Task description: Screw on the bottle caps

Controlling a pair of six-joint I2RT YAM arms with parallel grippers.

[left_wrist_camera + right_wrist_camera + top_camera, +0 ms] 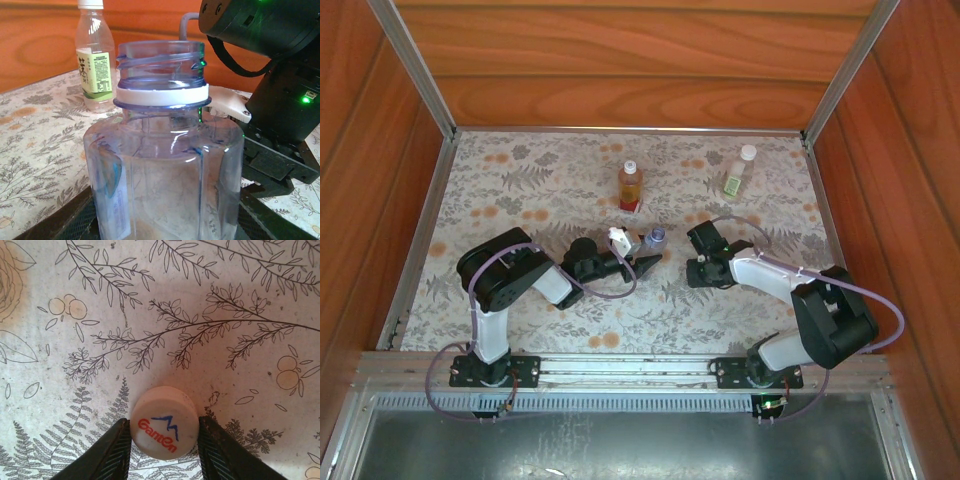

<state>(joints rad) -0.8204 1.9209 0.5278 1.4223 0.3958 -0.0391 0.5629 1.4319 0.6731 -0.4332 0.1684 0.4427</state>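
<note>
Our right gripper pinches the small round white plastic cap on the table; our left gripper grips the bluish clear plastic bottle; lifted tilted, we may cross-thread it.

Wooden walls are closing in the desk at the back and on both sides. Its front is lying open. The amber bottle is standing just behind the left pincer, and the green bottle is standing at the back right, with a free lane running between them. The blue bottle, gripped in the left pincer, is showing free room above its open neck, while the right arm is crowding it closely on its right. The right pincer is blocking both sides of the cap; bare desk is stretching ahead of it.
</note>
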